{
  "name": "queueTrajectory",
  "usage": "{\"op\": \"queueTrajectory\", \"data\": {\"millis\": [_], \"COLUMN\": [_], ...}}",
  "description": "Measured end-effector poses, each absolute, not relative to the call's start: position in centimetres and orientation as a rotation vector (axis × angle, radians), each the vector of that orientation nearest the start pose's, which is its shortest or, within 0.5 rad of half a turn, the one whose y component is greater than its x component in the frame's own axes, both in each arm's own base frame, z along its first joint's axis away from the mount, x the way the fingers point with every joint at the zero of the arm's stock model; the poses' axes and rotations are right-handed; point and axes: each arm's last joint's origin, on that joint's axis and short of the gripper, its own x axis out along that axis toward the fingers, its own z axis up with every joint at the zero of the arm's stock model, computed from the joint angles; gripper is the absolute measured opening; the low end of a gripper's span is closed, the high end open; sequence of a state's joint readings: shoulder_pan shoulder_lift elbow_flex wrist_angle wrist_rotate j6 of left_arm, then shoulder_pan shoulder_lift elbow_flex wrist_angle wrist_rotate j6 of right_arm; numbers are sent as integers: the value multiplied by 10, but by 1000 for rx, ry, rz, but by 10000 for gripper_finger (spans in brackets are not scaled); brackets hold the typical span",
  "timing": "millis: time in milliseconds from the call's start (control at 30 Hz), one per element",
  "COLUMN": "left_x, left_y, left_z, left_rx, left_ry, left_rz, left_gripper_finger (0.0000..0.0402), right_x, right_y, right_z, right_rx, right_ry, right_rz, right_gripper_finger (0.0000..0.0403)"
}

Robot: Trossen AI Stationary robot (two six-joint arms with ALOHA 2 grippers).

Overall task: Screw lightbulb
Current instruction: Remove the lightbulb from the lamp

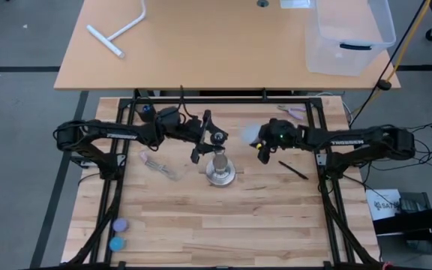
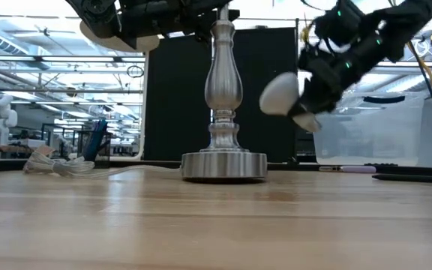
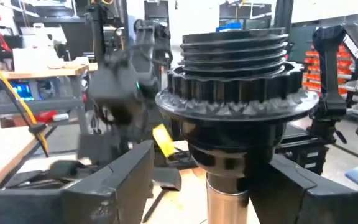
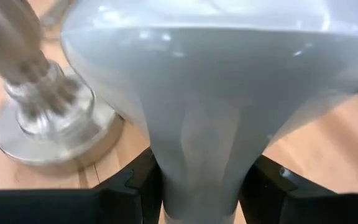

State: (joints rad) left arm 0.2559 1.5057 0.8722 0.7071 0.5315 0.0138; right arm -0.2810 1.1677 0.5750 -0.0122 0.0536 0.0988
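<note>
Near edge of the wooden surface [image 1: 201,217]: 2 small round caps [image 1: 118,233], bluish, lying loose, well apart from the work

Mid-surface: metal lamp post [image 2: 224,97] upright on its round base [image 2: 224,165], black threaded socket [image 3: 235,68] on top, no bulb in it yet. Left pincer [image 1: 201,139] sits at the socket, 1 finger on each side, jaws spread with visible gaps to the collar in the left wrist view, so it grips nothing. A coiled cable [image 1: 160,163] lies just beside the base on the left arm's side

Right of the post: lightbulb [image 2: 280,95] is off the surface, held in the air near the post at roughly mid-height, globe pointing toward it. Right pincer [image 4: 197,186] is pinching the bulb by its tapering pale neck, both fingers pressed on it. A thin dark pen-like item [image 1: 292,170] lies below the right arm

Handling, as a judgement: bulb looks light, rigid, smooth and likely slippery; the globe is probably fragile, so the neck is the right place to hold, with moderate squeeze. The screw base is not visible here; the bulb seems to need turning base-down and lifting above the socket before threading

Far side: second table [image 1: 223,45] with a clear plastic bin [image 1: 351,34] and a white T-shaped pipe piece [image 1: 118,31]
</note>
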Motion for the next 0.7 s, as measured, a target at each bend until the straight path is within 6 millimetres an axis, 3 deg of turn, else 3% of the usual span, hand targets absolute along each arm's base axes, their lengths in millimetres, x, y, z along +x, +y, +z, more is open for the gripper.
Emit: {"op": "queueTrajectory", "data": {"millis": [167, 333, 700], "left_x": [315, 313, 320], "left_y": [72, 70, 57], "left_z": [284, 288, 284], "left_rx": [57, 67, 49], "left_ry": [-71, -79, -60], "left_rz": [-263, -266, -183], "left_gripper_finger": [240, 241, 279], "right_x": [214, 211, 224], "right_y": [-63, -62, -66], "right_z": [172, 153, 150], "right_rx": [268, 324, 312], "right_ry": [631, 653, 562], "right_rz": [-387, -407, -392], "right_gripper_finger": [153, 153, 153]}}
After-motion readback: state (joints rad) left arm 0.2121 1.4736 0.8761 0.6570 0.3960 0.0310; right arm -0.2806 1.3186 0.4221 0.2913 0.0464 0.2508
